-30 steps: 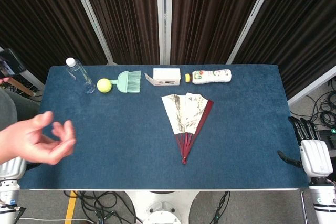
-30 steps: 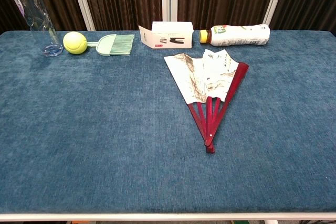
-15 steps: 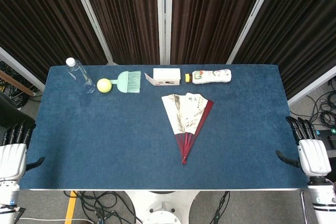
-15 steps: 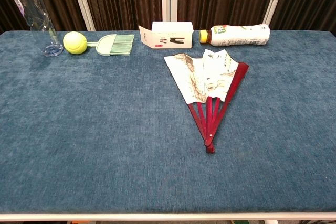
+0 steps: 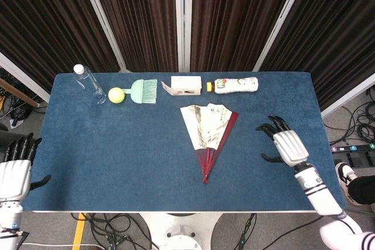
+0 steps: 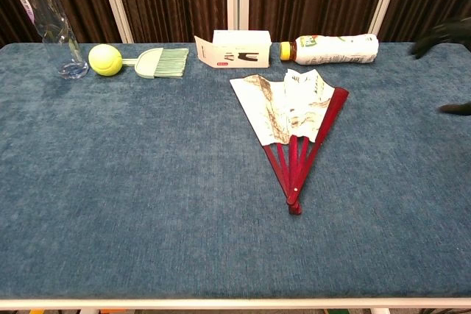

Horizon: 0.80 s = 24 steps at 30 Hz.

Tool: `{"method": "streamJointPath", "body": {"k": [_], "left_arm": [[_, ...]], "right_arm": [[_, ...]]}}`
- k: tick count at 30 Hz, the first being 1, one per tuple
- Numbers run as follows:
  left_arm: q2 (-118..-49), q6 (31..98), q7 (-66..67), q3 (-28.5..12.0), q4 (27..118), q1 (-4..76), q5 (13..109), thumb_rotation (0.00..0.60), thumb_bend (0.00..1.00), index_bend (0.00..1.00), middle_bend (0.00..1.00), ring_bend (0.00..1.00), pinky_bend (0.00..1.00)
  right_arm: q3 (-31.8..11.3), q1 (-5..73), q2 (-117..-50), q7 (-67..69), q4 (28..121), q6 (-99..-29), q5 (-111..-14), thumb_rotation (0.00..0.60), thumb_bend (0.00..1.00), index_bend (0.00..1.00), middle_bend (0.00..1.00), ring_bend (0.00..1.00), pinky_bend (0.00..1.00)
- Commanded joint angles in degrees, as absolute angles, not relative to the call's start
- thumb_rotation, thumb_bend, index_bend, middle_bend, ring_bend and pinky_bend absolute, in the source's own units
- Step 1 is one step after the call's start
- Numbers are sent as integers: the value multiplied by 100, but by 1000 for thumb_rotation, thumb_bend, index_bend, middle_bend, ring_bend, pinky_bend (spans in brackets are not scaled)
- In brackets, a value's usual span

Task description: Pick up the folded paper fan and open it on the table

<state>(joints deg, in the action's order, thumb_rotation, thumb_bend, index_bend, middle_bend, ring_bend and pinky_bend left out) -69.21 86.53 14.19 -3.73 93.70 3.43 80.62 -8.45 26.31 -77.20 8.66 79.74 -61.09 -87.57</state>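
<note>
The paper fan (image 5: pixel 208 131) (image 6: pixel 292 117) lies partly spread on the blue table (image 5: pixel 129 156), its dark red ribs meeting at a pivot toward the front. My right hand (image 5: pixel 283 143) hovers over the table to the right of the fan, fingers apart and holding nothing; only its dark fingertips (image 6: pixel 441 33) show at the chest view's right edge. My left hand (image 5: pixel 14 168) hangs off the table's left edge, fingers apart and empty.
Along the back stand a clear water bottle (image 5: pixel 89 84), a yellow-green ball (image 5: pixel 116 95), a mint brush (image 5: pixel 144 91), a small white box (image 5: pixel 185 85) and a lying drink bottle (image 5: pixel 235 85). Dark curtains hang behind. Cables lie on the floor.
My right hand has moved from beside the table's right edge in over the table toward the fan. A person's hand at the left a second ago is gone. The fan has not moved.
</note>
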Motion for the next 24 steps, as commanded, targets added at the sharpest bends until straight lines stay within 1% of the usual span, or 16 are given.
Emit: {"method": "streamJointPath", "body": {"k": [1, 5, 11, 17, 24], "left_arm": [[-6923, 8644, 1403, -371, 9361, 345, 8061, 600, 0, 120, 21, 0, 69], [-6933, 8631, 1363, -381, 9329, 357, 8061, 600, 0, 119, 21, 0, 68], [-6949, 8625, 1284, -382, 9271, 351, 8047, 600, 0, 119, 22, 0, 68], [-6947, 8644, 1173, -366, 9227, 313, 8038, 600, 0, 120, 21, 0, 68], [-6963, 8630, 1099, -372, 9181, 324, 8058, 600, 0, 120, 21, 0, 68]], "right_arm": [[-1014, 3275, -8706, 611, 7140, -5525, -8532, 600, 0, 277, 241, 0, 0], [-1025, 3544, -9648, 367, 6237, -5485, -8434, 600, 0, 300, 248, 0, 0], [-981, 3721, -10836, 477, 4740, -5937, -8553, 600, 0, 335, 274, 0, 0], [-901, 3808, -11615, 973, 3441, -6307, -8666, 600, 0, 373, 292, 0, 0], [-833, 3895, -12139, 1416, 2488, -6504, -8709, 600, 0, 392, 299, 0, 0]]}}
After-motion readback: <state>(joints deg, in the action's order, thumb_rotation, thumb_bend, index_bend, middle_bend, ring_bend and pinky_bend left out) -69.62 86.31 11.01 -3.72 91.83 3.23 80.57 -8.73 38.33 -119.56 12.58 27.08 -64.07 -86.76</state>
